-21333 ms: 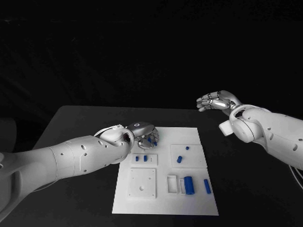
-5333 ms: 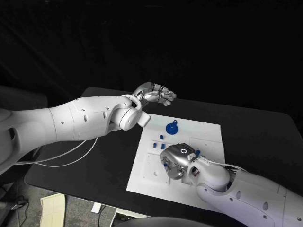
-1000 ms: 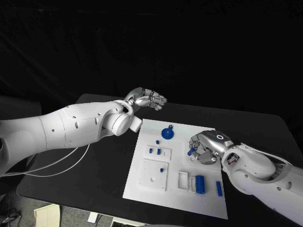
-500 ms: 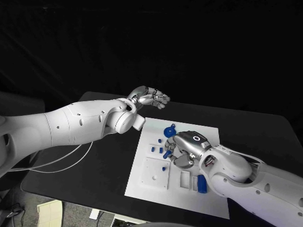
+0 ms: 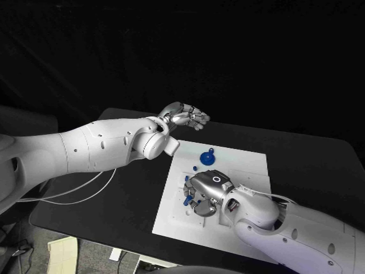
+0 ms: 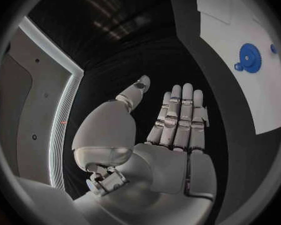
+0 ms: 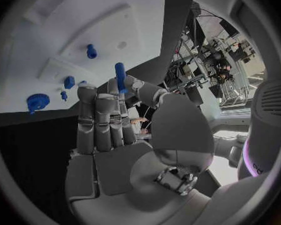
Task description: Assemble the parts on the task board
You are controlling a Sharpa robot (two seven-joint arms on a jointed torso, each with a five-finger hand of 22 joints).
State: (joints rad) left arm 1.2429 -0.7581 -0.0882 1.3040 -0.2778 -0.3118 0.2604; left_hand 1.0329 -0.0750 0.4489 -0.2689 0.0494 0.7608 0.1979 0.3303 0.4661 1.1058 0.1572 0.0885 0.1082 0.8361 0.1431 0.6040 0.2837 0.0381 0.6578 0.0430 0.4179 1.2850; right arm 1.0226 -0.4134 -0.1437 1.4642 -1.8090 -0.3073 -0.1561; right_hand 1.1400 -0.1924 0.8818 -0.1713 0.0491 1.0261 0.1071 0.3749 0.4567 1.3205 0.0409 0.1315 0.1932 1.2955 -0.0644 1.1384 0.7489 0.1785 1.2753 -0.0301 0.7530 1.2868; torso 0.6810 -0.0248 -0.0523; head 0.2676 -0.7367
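Right hand [image 5: 206,191] pinches a small blue cylindrical peg [image 7: 120,76] at its fingertips, low over the flat white task board [image 5: 247,161]. Beyond it a blue toothed gear [image 5: 208,156] and short pegs already stand seated; several parts likely remain. Left hand [image 5: 185,117] empty, fingers loosely curled, above the black worktop [image 5: 117,177].

Dark room, black backdrop

A black surface [image 5: 314,154] stands before black darkness; pale floor [image 5: 63,248] shows beneath its near corner.

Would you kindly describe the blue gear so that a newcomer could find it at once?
Start at the white task board in the middle of the black table. Near its far edge, beyond the right hand, lies the blue gear. It is round and disc-shaped, wider than the small blue pieces nearby.
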